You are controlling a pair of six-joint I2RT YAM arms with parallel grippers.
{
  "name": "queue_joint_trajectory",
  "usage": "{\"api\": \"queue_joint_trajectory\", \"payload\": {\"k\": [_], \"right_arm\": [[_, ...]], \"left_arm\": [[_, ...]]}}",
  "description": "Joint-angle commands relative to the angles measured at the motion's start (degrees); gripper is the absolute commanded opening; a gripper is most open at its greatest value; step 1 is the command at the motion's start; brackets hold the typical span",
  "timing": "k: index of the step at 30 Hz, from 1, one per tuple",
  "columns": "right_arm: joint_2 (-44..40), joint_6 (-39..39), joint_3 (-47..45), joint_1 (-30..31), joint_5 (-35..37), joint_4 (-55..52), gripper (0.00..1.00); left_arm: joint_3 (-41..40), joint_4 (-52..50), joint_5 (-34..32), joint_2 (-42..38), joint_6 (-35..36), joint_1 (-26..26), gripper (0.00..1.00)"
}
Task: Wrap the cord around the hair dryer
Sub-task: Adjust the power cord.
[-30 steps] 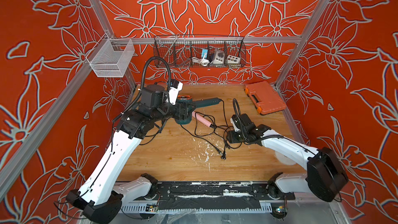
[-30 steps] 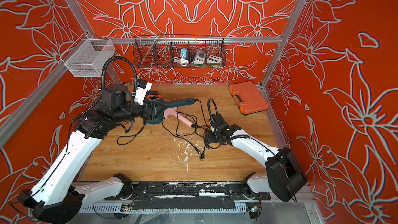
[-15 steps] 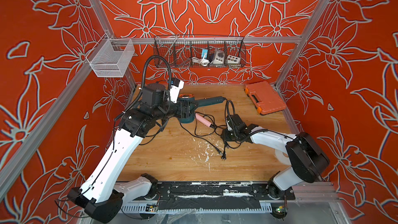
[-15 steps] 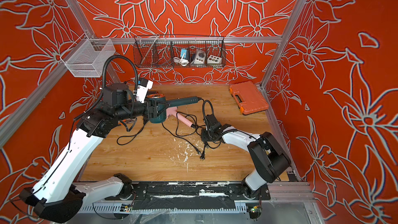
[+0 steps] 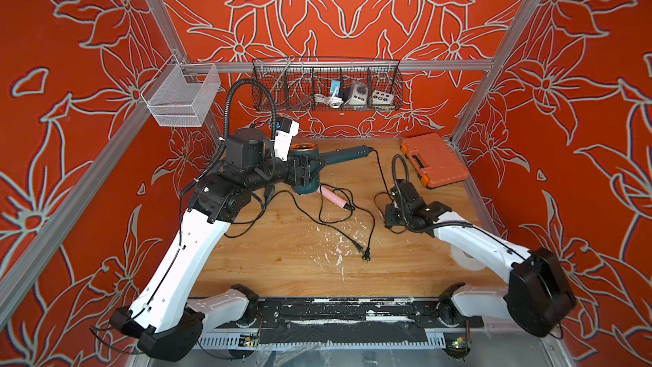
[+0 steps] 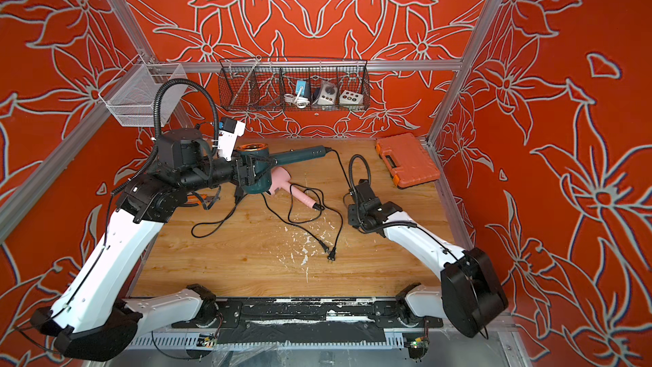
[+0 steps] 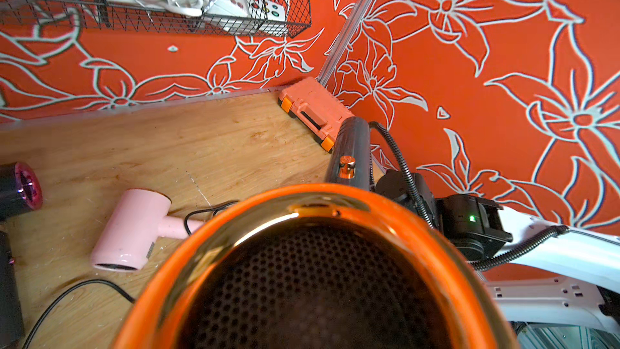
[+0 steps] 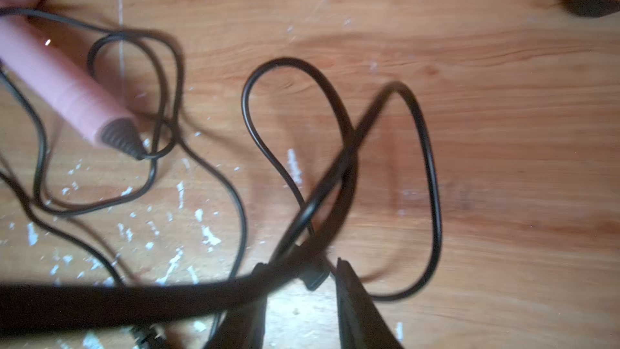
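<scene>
The wrapping has not begun, by the look of it. The left end effector (image 5: pixel 304 172) is clamped on the body of the hair dryer (image 5: pixel 338 155) and holds it up off the desk (image 5: pixel 282 270). The handle sticks out away from that end effector, toward the right one. In both top views the handle and body are bare, with no turn of cord on them.

The cord (image 5: pixel 380 171) leaves the handle's end and drops loosely down to the right end effector (image 5: pixel 388 215), which sits low over the desk. In the right wrist view its fingers (image 8: pixel 355 297) stand partly apart and a black cord crosses the gap at their tips. The picture is blurred, but the gap looks wider than the cord, so I judge it is not pinched yet.

More black cord lies in slack loops on the desk between the two end effectors. It is tangled around a pink dryer (image 5: pixel 333 198) that lies just under the left end effector. A plug (image 5: pixel 367 255) lies well apart from both, nearer the right one. I cannot tell which cord it ends.

Still to do: secure the cord and lay every turn around the held dryer down to the plug.
</scene>
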Motion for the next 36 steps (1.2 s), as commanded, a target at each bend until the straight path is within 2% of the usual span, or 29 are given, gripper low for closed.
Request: {"api": "queue_joint_trajectory", "payload": {"k": [1, 5, 12, 17, 22, 27, 31, 36], "right_arm": [[-0.54, -1.54, -2.11, -5.95, 2.48, -5.05, 0.36], [-0.6, -2.57, -1.86, -10.45, -0.6, -4.2, 0.37], [-4.74, -3.66, -1.87, -10.72, -4.49, 0.61, 0.44], [-4.81, -3.71, -3.12, -10.71, -9.68, 9.21, 0.54], [0.12, -3.05, -1.92, -10.76, -18.5, 16.42, 0.59], [6.58, 0.01, -2.31, -10.82, -19.84, 22.35, 0.6], [10.49, 3.83, -3.37, -10.68, -24.87, 31.03, 0.6], [12.38, 7.37, -2.81, -10.41, -22.91, 33.57, 0.59]], "left_arm": [[4.44, 6.83, 2.19, 0.83, -0.42, 0.17, 0.0], [8.69, 5.83, 3.85, 3.38, 0.38, 0.13, 0.0], [5.79, 7.13, 6.71, 3.35, -1.25, 0.05, 0.0], [6.44, 6.92, 7.82, 3.92, -1.41, -0.31, 0.0], [7.79, 6.57, 7.78, 4.42, -1.4, -0.44, 0.0], [7.94, 6.8, 7.7, 4.07, -1.91, -0.66, 0.0], [7.76, 6.57, 7.51, 3.71, -1.93, -0.67, 0.0], [7.46, 7.04, 7.47, 3.76, -2.42, -0.78, 0.0]]}}
